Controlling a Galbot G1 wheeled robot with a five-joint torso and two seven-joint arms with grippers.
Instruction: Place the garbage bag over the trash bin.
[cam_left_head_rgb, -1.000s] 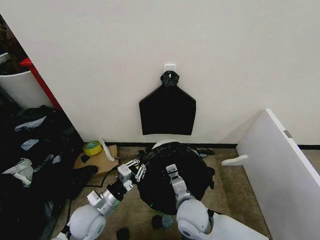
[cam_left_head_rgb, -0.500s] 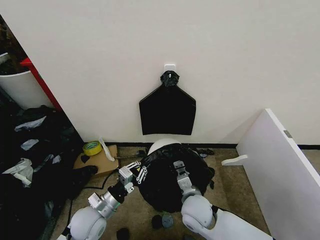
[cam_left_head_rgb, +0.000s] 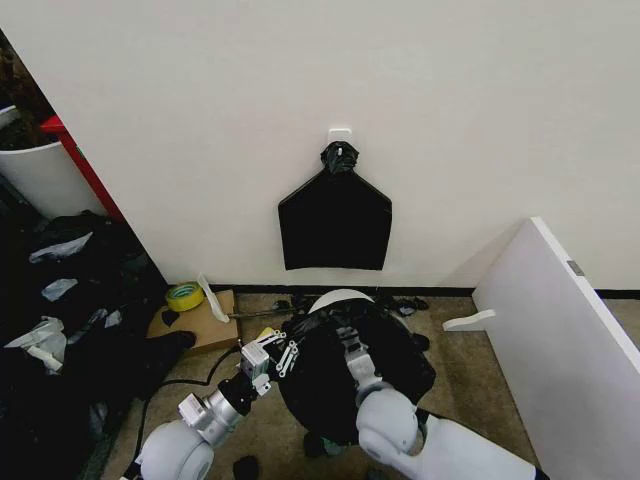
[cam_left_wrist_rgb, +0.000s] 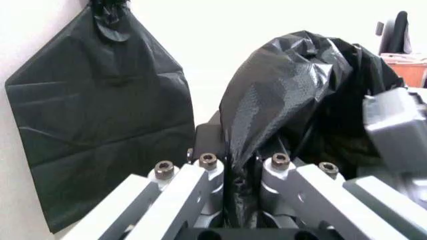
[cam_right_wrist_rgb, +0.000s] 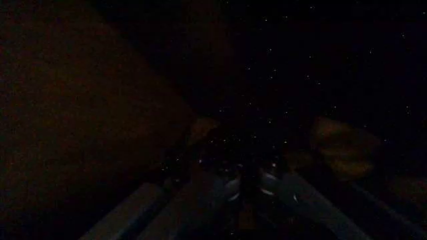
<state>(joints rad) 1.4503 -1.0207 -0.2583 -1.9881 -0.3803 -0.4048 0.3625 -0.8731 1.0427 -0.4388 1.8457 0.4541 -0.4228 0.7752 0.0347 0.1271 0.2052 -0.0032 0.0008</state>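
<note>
Garbage bag (cam_left_head_rgb: 345, 370) drapes trash bin (cam_left_head_rgb: 338, 297); left pincer (cam_left_wrist_rgb: 241, 172) apparently pinches it.

garbage bag (cam_left_head_rgb: 345, 370) glossy black, crinkly. trash bin (cam_left_head_rgb: 338, 297) rim cream-white. flat bundle (cam_left_head_rgb: 335, 222) on wall matte black. tape roll (cam_left_head_rgb: 184, 295) yellow-green, cardboard (cam_left_head_rgb: 205, 322) tan, wall white, big container (cam_left_head_rgb: 45, 175) white with red edge.

The garbage bag (cam_left_head_rgb: 350, 370) drapes nearly all of the trash bin (cam_left_head_rgb: 340, 297), leaving just a sliver of white rim by the wall. The right gripper (cam_left_head_rgb: 352, 350) sinks into the black folds, its fingers buried. Its wrist camera sits smothered in darkness, nothing readable.
</note>
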